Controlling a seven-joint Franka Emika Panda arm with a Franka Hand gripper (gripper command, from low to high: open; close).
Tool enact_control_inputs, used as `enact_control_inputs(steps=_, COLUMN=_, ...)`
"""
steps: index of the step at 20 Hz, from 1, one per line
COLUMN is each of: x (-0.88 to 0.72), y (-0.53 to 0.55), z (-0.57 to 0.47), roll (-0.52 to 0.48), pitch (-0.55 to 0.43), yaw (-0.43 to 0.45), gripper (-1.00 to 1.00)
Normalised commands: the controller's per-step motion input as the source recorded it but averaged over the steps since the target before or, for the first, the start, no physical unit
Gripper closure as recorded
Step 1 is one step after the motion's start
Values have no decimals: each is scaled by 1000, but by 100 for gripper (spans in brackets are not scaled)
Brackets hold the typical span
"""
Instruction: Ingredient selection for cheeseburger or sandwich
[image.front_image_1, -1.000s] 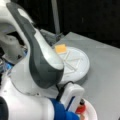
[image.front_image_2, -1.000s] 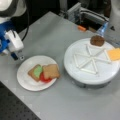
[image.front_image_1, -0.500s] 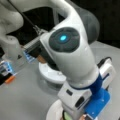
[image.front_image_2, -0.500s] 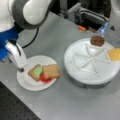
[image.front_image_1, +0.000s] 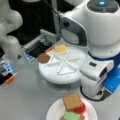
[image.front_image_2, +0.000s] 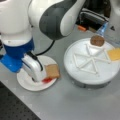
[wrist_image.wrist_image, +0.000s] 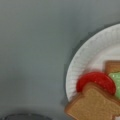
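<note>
The sandwich sits on a white paper plate (image.front_image_2: 30, 83): a brown toast square (image.front_image_2: 52, 71) lies askew on top of a red round (image.front_image_2: 47, 80). In a front view the same stack shows toast (image.front_image_1: 72, 101), red round (image.front_image_1: 80, 109) and green round (image.front_image_1: 71, 115). The wrist view shows toast (wrist_image.wrist_image: 96, 105), red round (wrist_image.wrist_image: 96, 80), green round (wrist_image.wrist_image: 115, 80) and a second toast corner (wrist_image.wrist_image: 113, 67). My gripper (image.front_image_2: 37, 79) hangs high over the table, beside the plate. A dark brown patty (image.front_image_2: 97, 40) and a yellow cheese square (image.front_image_2: 114, 53) rest on the white turntable (image.front_image_2: 82, 72).
The turntable (image.front_image_1: 60, 75) with raised dividers stands next to the plate. A dark box with an orange piece (image.front_image_2: 82, 28) lies behind it. My arm's bulk fills a front view's right (image.front_image_1: 100, 37). Bare grey table (wrist_image.wrist_image: 32, 50) spreads left of the plate in the wrist view.
My arm has swung across both front views and its hand now hangs high beside the paper plate. The pieces on the plate and turntable have stayed put.
</note>
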Motion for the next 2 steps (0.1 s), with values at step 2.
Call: enact_control_inputs(steps=2, x=-153, y=245, z=-18, roll=-247, pitch=16, yaw=30, gripper=-100)
